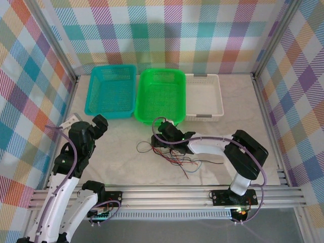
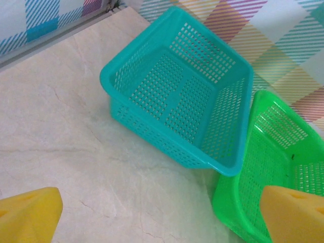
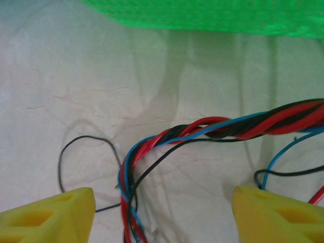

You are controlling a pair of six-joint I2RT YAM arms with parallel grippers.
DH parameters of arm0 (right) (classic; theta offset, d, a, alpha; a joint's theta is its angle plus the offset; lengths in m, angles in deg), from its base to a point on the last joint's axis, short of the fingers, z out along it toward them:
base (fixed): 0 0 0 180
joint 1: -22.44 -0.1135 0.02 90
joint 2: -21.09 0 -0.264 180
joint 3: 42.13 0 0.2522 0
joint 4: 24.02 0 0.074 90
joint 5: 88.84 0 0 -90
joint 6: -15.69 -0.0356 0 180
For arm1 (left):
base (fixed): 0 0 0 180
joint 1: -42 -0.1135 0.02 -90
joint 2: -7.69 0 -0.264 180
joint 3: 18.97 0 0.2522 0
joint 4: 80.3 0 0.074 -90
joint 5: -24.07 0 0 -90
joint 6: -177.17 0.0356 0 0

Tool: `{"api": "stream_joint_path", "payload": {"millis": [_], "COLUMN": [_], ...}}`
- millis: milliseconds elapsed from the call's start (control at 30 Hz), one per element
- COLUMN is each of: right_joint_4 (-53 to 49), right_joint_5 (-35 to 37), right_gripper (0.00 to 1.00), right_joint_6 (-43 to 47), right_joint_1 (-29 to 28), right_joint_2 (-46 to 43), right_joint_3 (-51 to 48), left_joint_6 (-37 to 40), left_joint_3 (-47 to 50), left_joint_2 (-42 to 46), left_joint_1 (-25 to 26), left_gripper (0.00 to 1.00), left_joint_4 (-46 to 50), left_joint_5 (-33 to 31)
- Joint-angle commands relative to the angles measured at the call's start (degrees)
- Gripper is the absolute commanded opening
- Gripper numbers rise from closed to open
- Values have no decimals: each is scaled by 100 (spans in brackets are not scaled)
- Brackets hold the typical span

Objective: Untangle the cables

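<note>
- The cables lie on the desk in front of the green basket. They are a loose scrawl of very thin, limp wires in red, black and blue, with stray loops trailing to the left and towards the near edge.
- In the right wrist view, several red, blue and black strands are wound into a rope-like twist. The twist bends downward, and one black wire curls away in an open loop.
- The right end effector is low over the tangle. Its jaws stand apart and clamp nothing. The twisted bundle runs between the blunt, wedge-shaped yellow fingers, nearer the left one.
- The left end effector is spread wide and has hold of nothing. Its yellow fingertips hover above bare desk near the teal basket.
- The desk surface is pale and marble-like, smooth with faint crack-like veins.
- The teal, green and white baskets are rectangular moulded plastic. The teal and green ones have perforated grid walls and rounded rims, and all three stand side by side at the back.
- The green basket sits just beside the teal one.
</note>
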Motion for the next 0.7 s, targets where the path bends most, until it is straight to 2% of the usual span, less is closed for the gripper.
{"api": "stream_joint_path", "payload": {"millis": [0, 300, 667], "right_joint_4": [255, 805, 868], "right_joint_5": [431, 940, 1225], "right_gripper": [68, 67, 52], "right_joint_6": [-344, -711, -1116], "right_joint_1": [-61, -66, -70], "right_joint_2": [207, 677, 1237], "right_joint_3": [239, 344, 643], "left_joint_6": [210, 379, 512], "left_joint_3": [20, 20, 50], "left_joint_2": [-40, -103, -103], "left_joint_1": [106, 304, 427], "left_gripper": [100, 100, 100], "left_joint_4": [133, 72, 19], "left_joint_5": [-131, 10, 49]}}
